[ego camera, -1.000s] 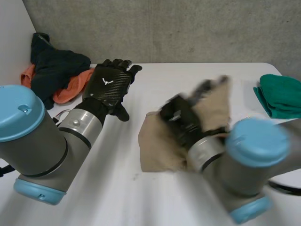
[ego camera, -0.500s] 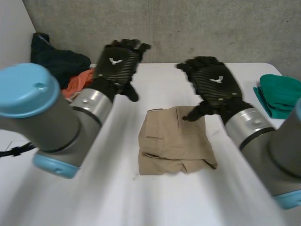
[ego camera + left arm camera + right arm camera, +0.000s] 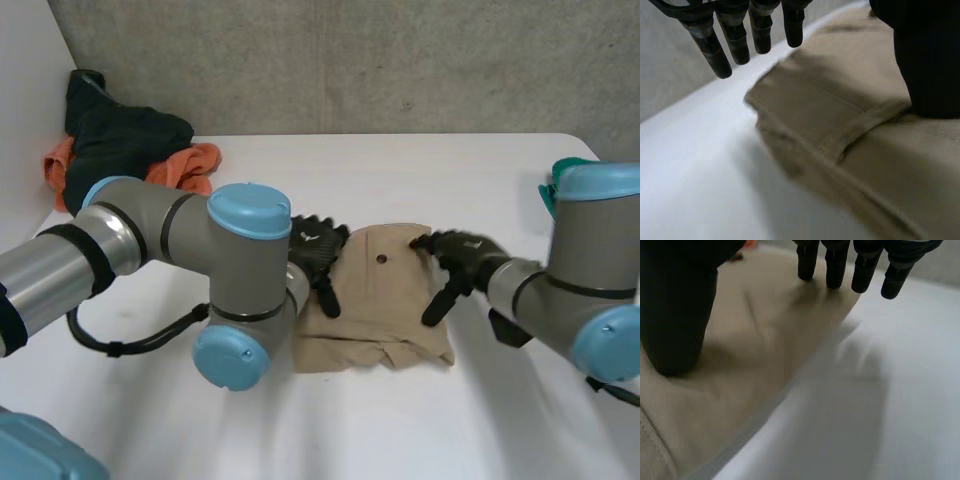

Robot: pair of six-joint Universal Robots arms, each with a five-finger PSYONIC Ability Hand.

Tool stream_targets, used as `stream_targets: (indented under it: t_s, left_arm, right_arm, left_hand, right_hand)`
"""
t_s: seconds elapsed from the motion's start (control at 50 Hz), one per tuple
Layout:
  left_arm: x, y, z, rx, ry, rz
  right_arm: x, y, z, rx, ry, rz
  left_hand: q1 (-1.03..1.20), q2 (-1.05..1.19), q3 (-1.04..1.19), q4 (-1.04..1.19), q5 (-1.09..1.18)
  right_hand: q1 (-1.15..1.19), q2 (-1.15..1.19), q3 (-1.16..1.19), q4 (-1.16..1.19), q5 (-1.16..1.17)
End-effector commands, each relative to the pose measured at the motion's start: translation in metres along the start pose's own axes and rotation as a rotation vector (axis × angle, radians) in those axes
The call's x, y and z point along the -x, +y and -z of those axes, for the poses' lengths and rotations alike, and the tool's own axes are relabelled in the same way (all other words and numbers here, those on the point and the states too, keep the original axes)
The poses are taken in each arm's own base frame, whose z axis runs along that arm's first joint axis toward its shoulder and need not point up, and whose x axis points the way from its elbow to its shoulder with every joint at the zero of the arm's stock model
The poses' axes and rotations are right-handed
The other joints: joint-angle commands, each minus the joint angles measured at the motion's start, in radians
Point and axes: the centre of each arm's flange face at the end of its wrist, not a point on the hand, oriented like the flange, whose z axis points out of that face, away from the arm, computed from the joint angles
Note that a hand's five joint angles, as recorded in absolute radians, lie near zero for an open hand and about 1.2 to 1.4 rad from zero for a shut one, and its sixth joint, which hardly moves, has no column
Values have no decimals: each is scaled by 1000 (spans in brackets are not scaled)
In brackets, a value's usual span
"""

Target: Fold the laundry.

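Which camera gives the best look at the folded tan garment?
The head view: the whole tan garment lies folded on the table. The left wrist view catches a seamed corner of it; the right wrist view, a flat edge.

Folded garment laid mid table, flanked by left robot hand and right robot hand; clothes heap behind, far-left.

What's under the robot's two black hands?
The folded tan garment lies under both. The left hand is over one side edge and the right hand over the other, fingers straight. The palms hide patches of cloth, and the garment hides the white table beneath it.
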Motion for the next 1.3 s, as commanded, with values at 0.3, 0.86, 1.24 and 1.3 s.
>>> stream_targets:
  t_s: [0.3,0.86,1.24,1.3]
  left_arm:
    - [20,-48,37,-44,68,-27]
    - [16,-121,104,-348,633,97]
    - [19,-132,115,-385,620,84]
    - [20,-136,117,-398,618,80]
  right_arm:
    - [20,-38,37,-176,89,201]
    - [100,73,16,-375,50,476]
    - [54,-14,-18,-590,263,413]
    - [38,-40,-16,-648,297,406]
  left_hand:
    - [-8,-31,-33,-25,-43]
    - [9,-14,-16,-7,-26]
    - [9,-14,-16,-7,-26]
    - [6,-17,-19,-10,-28]
  right_hand:
    - [-49,-38,-35,-36,-50]
    - [-49,-38,-35,-36,-50]
    - [1173,1184,1187,1186,1172]
    - [1173,1184,1187,1186,1172]
